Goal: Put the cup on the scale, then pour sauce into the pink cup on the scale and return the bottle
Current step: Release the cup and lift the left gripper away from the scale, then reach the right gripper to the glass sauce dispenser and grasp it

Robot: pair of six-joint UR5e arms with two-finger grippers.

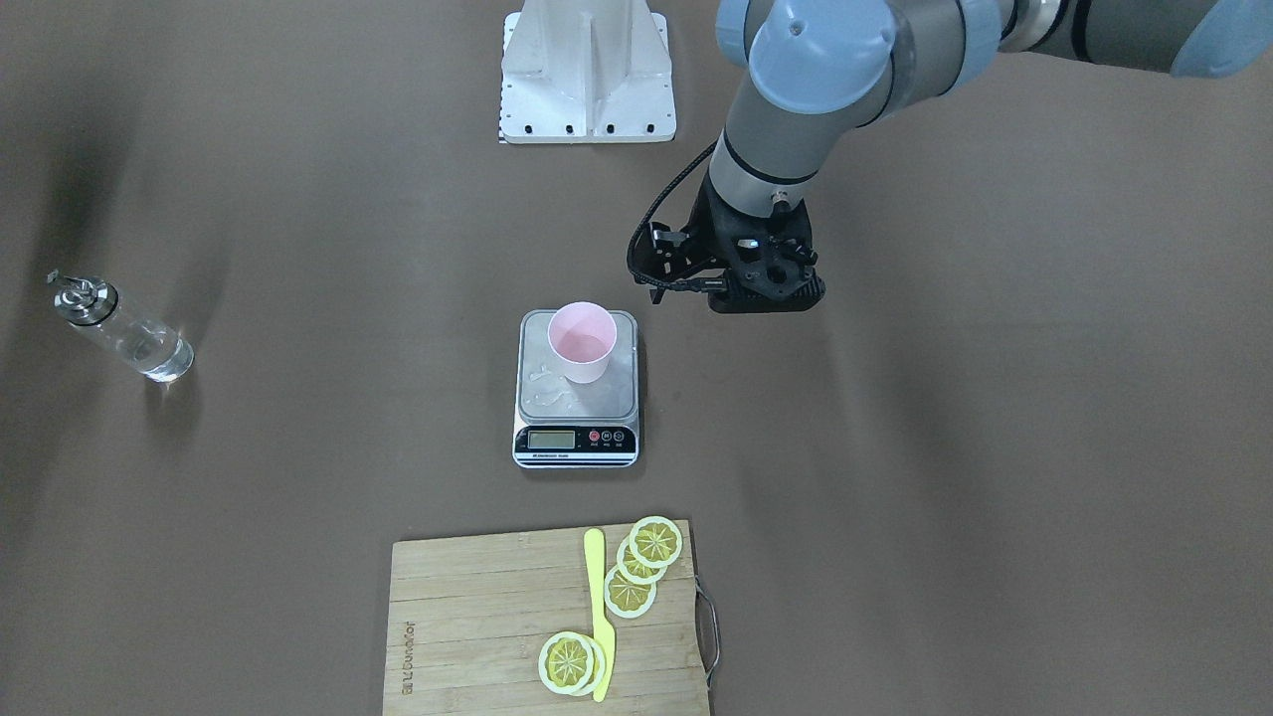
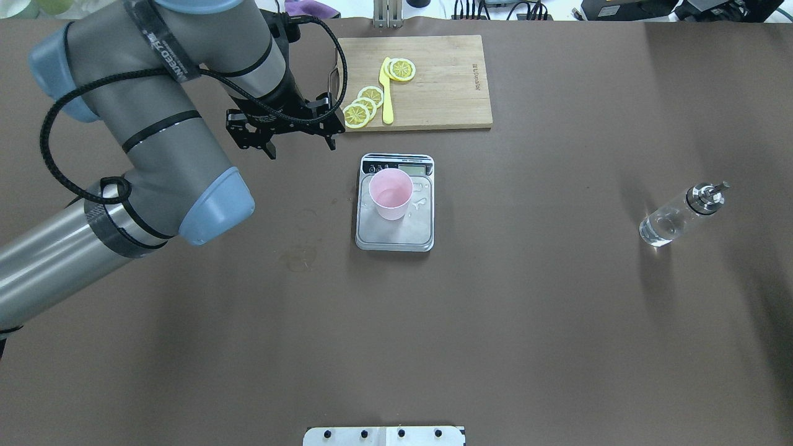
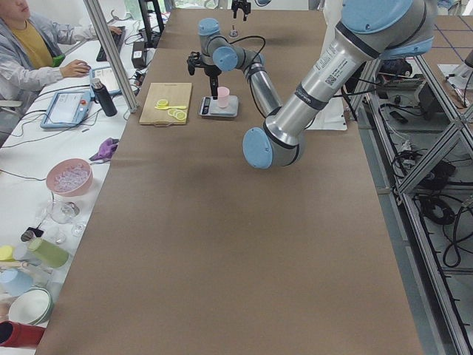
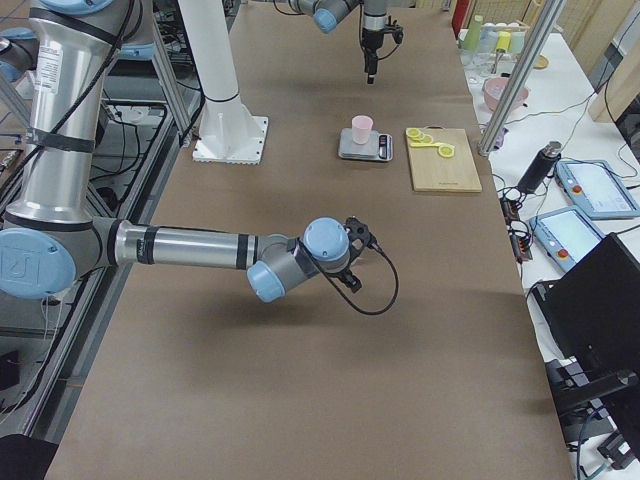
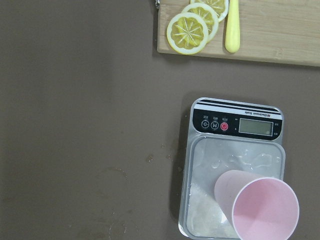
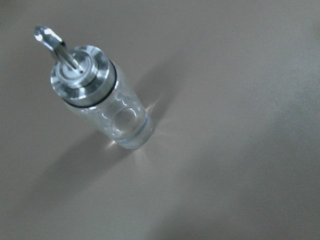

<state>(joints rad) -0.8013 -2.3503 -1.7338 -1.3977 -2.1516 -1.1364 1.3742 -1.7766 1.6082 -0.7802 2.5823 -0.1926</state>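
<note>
On the scale point(image 2: 403, 232), at mid-table, the cup point(image 2: 390, 194) stands upright, set near the middle of the steel platform. Drops and wet streaks lie on the bare platform beside it.

The left gripper point(image 2: 302, 150) hangs over bare table just left of the scale, near the corner of the board point(image 2: 446, 93). It points down, its jaws are spread wide and there is nothing between them. Its wrist camera looks down on the scale, the cup and the board's edge.

The bottle point(image 2: 678, 217) stands upright on the table far to the robot's right, well apart from the scale, with its spout cap on. The sauce point(image 6: 131, 131) shows clear in its lower part.

The right gripper point(image 3: 240, 10) hangs above the bottle without touching it. It shows only in the side views, with its jaws wide apart.

Beyond the scale the board carries lemon slices point(image 2: 365, 105) and a yellow knife point(image 2: 387, 102).
</note>
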